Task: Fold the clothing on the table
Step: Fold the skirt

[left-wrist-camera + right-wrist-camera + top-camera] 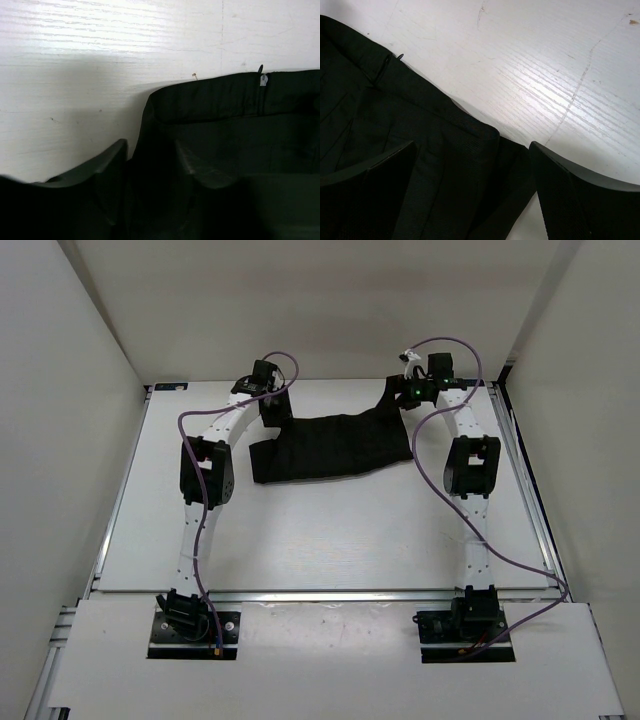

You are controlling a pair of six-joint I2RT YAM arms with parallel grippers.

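Note:
The black clothing (pixel 335 445) lies spread flat on the far middle of the white table (pixel 330 530). My left gripper (pixel 272 410) is down at its far left corner. In the left wrist view the gripper (pixel 150 145) has its fingers part-way apart, with the waistband edge of the clothing (pixel 225 115) between them. My right gripper (pixel 405 390) is at the far right corner. In the right wrist view the gripper (pixel 472 145) stands wide open, astride the corner of the clothing (pixel 420 115), one finger over fabric and the other over bare table (pixel 545 60).
Metal rails (pixel 530 500) edge the table, and white walls (pixel 60 390) close it in on three sides. Purple cables (pixel 185 430) loop off both arms. A small zipper pull (pixel 262 80) shows at the waistband.

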